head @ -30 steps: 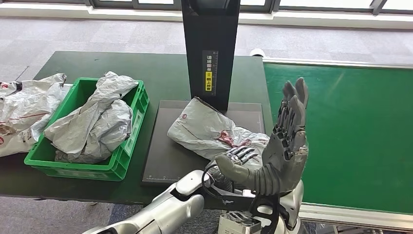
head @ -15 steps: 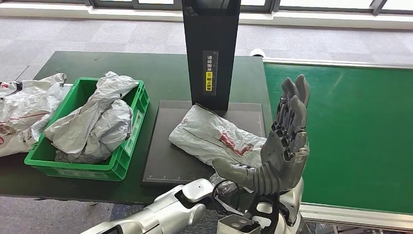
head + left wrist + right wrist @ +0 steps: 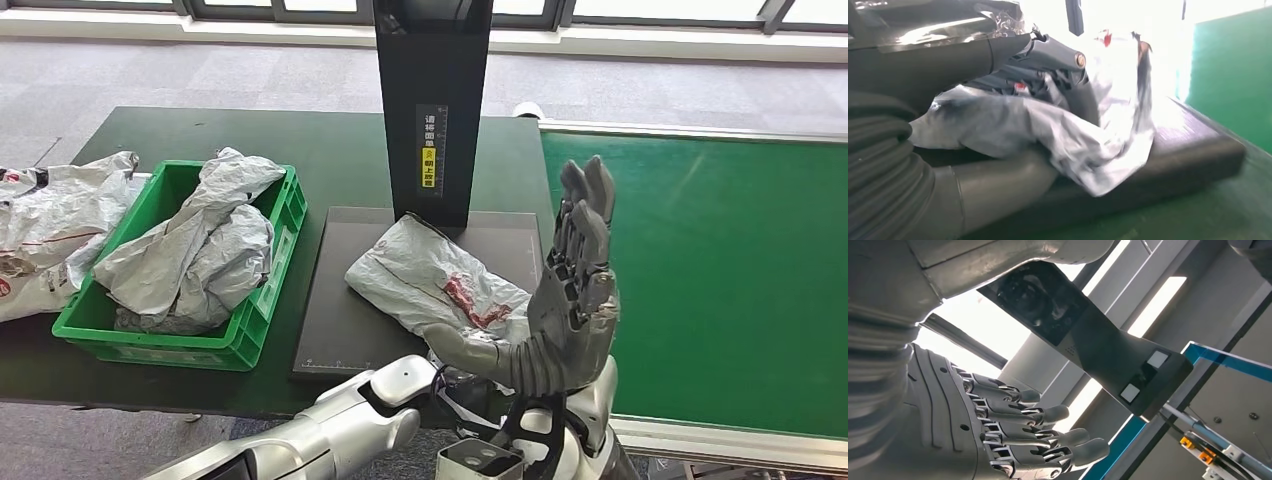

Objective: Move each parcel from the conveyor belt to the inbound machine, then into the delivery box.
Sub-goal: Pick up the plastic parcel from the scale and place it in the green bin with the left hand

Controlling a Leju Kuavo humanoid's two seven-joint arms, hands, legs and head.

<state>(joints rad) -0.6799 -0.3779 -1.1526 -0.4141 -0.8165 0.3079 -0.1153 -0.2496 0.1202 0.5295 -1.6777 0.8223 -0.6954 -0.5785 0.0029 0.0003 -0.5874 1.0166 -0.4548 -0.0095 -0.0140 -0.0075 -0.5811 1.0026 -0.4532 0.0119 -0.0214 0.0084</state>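
A grey parcel (image 3: 430,275) with red print lies on the black plate (image 3: 335,300) of the inbound machine, below its dark column (image 3: 432,100). In the left wrist view my left hand (image 3: 1013,65) grips this parcel (image 3: 1088,135), fingers over it and thumb (image 3: 998,185) under its near edge. In the head view my left arm (image 3: 340,430) reaches up from below toward the parcel's near end, where my right hand covers the left hand. My right hand (image 3: 570,290) is raised upright in front of the parcel, fingers straight and apart, holding nothing; it appears as well in the right wrist view (image 3: 998,425).
A green crate (image 3: 265,300) left of the plate holds crumpled grey parcels (image 3: 190,255). More grey parcels (image 3: 40,230) lie on the dark table at the far left. The green conveyor belt (image 3: 720,270) runs along the right.
The parcel is still about where it was on the plate. My right hand has barely moved. My left hand's fingers, seen on the parcel earlier, are now behind the right hand.
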